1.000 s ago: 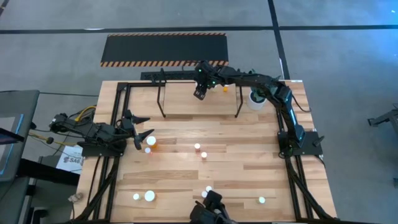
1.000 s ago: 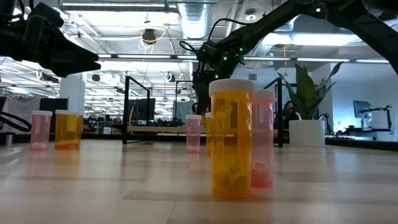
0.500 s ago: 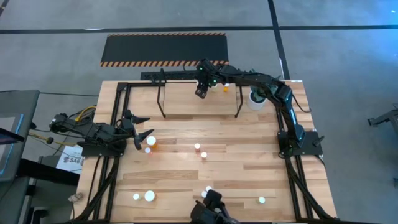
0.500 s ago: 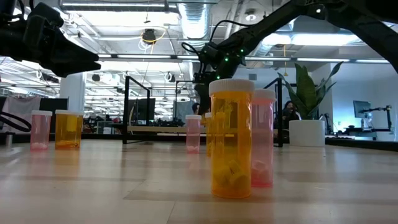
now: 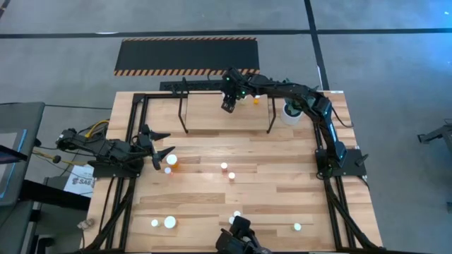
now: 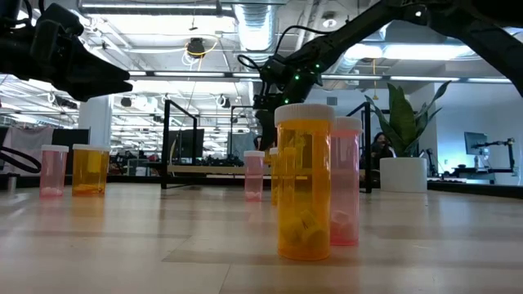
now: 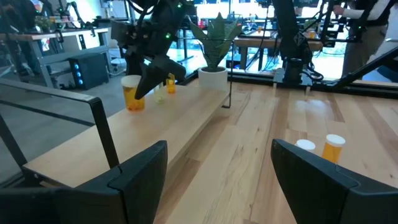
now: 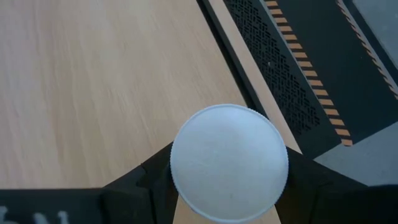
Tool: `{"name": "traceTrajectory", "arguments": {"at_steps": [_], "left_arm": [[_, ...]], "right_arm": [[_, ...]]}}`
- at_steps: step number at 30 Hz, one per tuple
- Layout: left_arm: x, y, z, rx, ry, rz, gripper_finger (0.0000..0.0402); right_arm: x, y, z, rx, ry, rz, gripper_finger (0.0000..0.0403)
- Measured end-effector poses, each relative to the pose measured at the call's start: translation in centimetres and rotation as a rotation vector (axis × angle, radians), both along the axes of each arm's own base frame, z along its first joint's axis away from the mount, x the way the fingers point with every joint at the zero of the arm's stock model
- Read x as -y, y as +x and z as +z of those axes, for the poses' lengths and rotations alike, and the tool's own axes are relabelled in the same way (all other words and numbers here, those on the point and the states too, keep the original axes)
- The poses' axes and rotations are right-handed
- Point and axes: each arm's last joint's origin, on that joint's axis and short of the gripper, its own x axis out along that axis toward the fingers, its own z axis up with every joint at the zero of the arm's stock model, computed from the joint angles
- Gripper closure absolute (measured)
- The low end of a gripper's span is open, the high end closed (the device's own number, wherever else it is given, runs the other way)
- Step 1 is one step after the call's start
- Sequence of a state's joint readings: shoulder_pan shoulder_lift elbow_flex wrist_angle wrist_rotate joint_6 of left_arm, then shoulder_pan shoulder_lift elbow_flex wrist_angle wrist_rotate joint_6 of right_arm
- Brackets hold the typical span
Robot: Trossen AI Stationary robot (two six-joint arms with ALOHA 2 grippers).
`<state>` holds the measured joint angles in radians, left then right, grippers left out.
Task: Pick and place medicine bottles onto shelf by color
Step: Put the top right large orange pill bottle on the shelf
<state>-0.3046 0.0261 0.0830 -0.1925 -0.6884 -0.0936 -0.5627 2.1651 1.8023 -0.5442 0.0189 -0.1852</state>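
My right gripper (image 5: 227, 106) reaches over the shelf (image 5: 212, 116) at the table's far side and is shut on an orange medicine bottle (image 7: 132, 93). The bottle's white cap (image 8: 229, 163) shows in the lower middle of the right wrist view. A small orange bottle (image 7: 170, 84) stands on the shelf board farther right. Several more bottles stand on the table, among them an orange one (image 5: 171, 161) and a tall orange one (image 6: 304, 184). My left gripper (image 5: 161, 156) waits open at the table's left edge, with nothing between its fingers (image 7: 143, 171). My right gripper pinches the orange bottle between its two fingers (image 8: 155, 171), one on each side just under the white cap, which hides the contact itself. The fingers slant down from above. The bottle is upright, its base (image 7: 134, 107) at the shelf board; whether it rests there I cannot tell.
A white pot with a green plant (image 5: 289, 111) stands at the shelf's right end. Black upright posts (image 5: 183, 106) rise from the shelf frame. A black mat with striped edges (image 5: 187, 55) lies on the floor beyond the table. Bare wood lies between the bottle groups.
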Motion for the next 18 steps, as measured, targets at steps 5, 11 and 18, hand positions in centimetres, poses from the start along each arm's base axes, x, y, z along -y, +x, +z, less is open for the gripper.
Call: {"name": "traceTrajectory", "arguments": {"at_steps": [5,11,18], "left_arm": [[0.00,0.00,0.00,0.000,0.000,0.000,0.0129],[0.00,0.00,0.00,0.000,0.000,0.000,0.0129],[0.00,0.00,-0.02,-0.001,0.000,0.000,0.0129]], "right_arm": [[-0.06,0.03,-0.01,0.007,0.013,0.011,0.0178],[-0.01,0.01,0.00,0.004,0.007,0.024,0.0178],[-0.03,0.07,-0.01,0.015,0.012,0.049,0.0178]]}}
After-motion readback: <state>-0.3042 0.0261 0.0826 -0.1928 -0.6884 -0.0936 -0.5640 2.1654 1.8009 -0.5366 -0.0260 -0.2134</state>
